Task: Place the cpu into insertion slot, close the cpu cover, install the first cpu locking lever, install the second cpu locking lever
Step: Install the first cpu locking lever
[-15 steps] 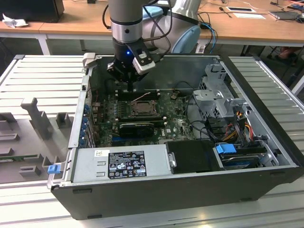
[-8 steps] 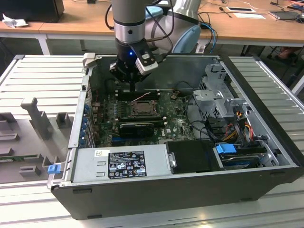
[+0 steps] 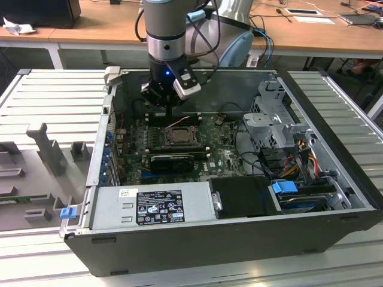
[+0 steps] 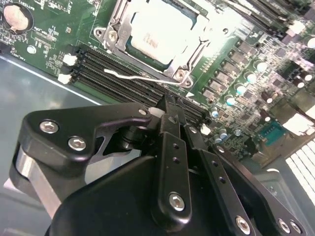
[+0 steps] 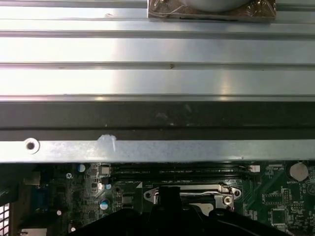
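Tool (image 4: 168, 105) vertical, tip-down beside cpu cover (image 4: 170, 69)

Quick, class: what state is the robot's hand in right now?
Hand: closed, nothing visibly held, beside the cpu cover.

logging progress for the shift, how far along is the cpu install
Done: the cpu sits in the insertion slot, and the cpu cover looks lowered around it. In hand: the gripper is close beside a wire locking lever that stands out from the socket, seemingly unlatched. Left: the levers do not look locked yet.
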Available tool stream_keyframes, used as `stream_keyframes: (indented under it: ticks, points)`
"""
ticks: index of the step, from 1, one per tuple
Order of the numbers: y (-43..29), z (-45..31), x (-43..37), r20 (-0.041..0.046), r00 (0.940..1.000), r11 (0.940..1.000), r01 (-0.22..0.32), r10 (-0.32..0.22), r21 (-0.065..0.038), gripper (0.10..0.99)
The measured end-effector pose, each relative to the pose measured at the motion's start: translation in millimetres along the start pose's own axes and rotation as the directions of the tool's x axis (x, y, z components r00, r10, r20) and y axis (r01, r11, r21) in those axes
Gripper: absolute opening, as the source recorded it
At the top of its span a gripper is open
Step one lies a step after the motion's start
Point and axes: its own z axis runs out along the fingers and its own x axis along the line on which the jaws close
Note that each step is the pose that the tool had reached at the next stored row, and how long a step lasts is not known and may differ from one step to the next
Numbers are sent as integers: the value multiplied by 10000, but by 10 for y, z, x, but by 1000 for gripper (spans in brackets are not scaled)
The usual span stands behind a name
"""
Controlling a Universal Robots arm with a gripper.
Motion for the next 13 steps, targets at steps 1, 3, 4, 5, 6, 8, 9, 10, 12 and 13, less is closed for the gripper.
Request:
stream_keyframes:
  ticks: [1,3,4,5,6,8,9,10,12,13]
  points:
    - [-1,7,-5,-3,10000,10000,69,-69,-2,106]
    - [-1,19,-13,-19,9996,9996,289,-289,-10,106]
    - [-2,25,-25,-24,9994,9994,352,-352,-12,106]
    - [-2,34,-39,-26,9993,9993,373,-373,-14,106]
    - [-3,42,-50,-27,9993,9993,373,-373,-13,106]
    - [5,63,-95,-27,9993,9993,373,-373,-12,106]
    - [11,74,-122,-27,9993,9993,373,-373,-12,106]
    - [20,88,-156,-26,9993,9993,373,-373,-13,106]
    - [38,105,-192,-26,9993,9993,373,-373,-14,106]
    - [48,114,-209,-25,9993,9993,373,-373,-14,106]
